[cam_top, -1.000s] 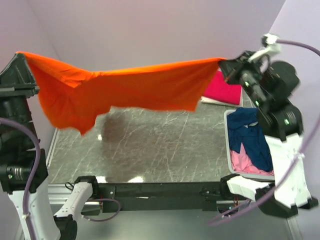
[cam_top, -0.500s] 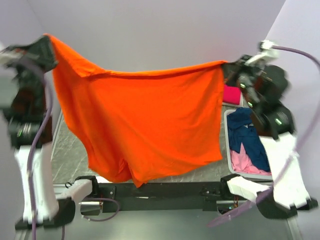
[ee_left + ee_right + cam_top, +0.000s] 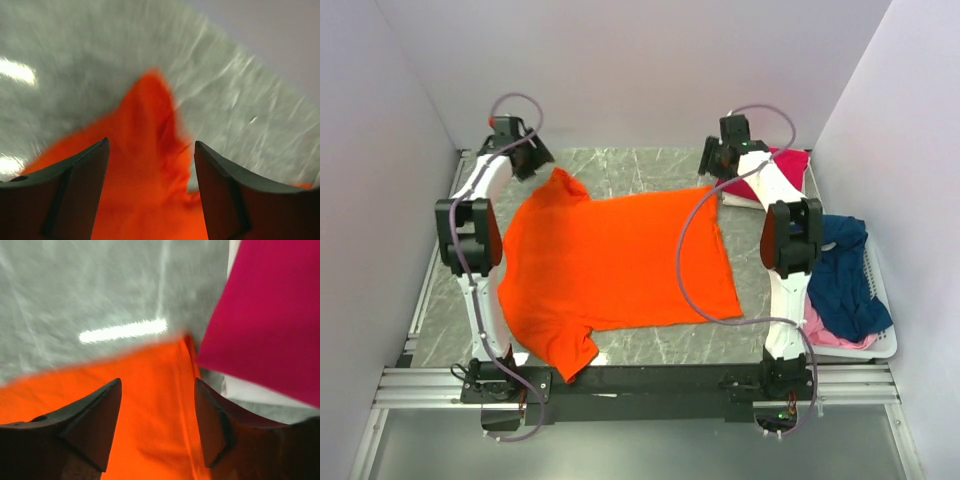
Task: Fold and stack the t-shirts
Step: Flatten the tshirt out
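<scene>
The bright orange t-shirt lies spread flat on the marble table, one sleeve toward the far left and the other at the near edge. My left gripper hovers open over its far left corner, and the orange cloth shows between the open fingers, free of them. My right gripper is open over the far right corner. A folded magenta-pink t-shirt rests just right of it. Navy blue and pale pink t-shirts lie in the basket.
The white plastic basket stands at the table's right edge. A white layer lies under the magenta-pink shirt. Purple walls close in the back and both sides. Purple cables loop off both arms over the table.
The orange shirt hung stretched in the air between both shut grippers. It now lies flat on the table, and both grippers have opened and let go at the far side.
</scene>
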